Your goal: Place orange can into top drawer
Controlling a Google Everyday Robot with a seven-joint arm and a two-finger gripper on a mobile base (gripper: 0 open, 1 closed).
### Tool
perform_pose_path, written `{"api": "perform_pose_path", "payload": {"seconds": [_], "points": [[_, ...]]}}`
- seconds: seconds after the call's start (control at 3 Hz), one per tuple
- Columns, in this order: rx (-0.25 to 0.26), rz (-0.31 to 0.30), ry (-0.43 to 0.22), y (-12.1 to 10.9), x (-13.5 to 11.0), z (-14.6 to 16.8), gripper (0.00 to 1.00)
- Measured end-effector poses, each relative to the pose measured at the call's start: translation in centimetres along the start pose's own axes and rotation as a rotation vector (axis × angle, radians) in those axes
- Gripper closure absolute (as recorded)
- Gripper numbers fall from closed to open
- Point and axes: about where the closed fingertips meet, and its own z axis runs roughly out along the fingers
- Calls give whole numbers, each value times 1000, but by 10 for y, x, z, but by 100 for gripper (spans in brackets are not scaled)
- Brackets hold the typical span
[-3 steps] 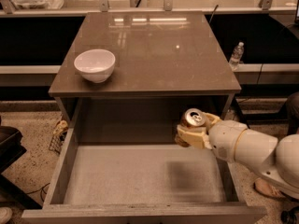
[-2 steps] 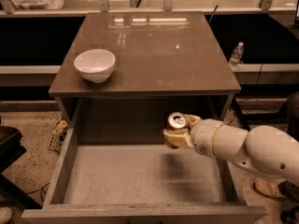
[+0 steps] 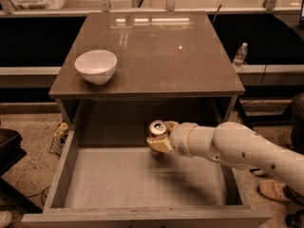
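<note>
The orange can (image 3: 157,129) is held upright in my gripper (image 3: 160,137), its silver pull-tab top facing up. My gripper is shut on it and reaches in from the right on a pale arm. It hangs over the back middle of the open top drawer (image 3: 71,158), just above the pale speckled floor and close to the drawer's back wall. The lower part of the can is hidden by the fingers.
A white bowl (image 3: 96,66) stands on the brown cabinet top (image 3: 156,51) at the left. A clear plastic bottle (image 3: 240,55) stands on a ledge to the right. Shoes show on the floor at the right. A dark object is at the left edge.
My gripper has carried the can leftward, from the right side of the drawer to its back middle, and a little lower.
</note>
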Motion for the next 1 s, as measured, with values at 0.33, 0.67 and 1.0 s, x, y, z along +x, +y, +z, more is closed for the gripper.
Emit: {"api": "perform_pose_path", "payload": {"seconds": [0.33, 0.67, 1.0], "points": [[-24, 42, 1, 9, 13, 20, 100], [-27, 40, 1, 10, 13, 21, 74], [-29, 40, 1, 11, 12, 21, 51]]}}
